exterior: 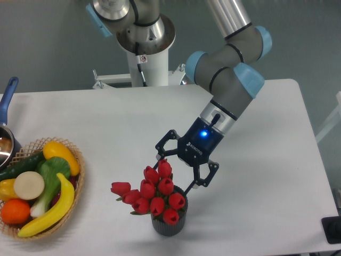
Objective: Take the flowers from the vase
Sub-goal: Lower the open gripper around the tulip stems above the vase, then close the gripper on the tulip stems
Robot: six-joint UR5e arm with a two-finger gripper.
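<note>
Your end effector (180, 169) sits spread wide around the back of the tulips (153, 195), presumably to grab them out of the ribbed vase (168, 224).

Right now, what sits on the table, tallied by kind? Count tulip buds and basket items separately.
Tulip buds: 10
Vase: 1
Basket: 1
Basket items: 7 (orange, banana, white round piece, leafy green, yellow pepper, dark green vegetable, small yellow piece)
Pot: 1
Total: 20
</note>
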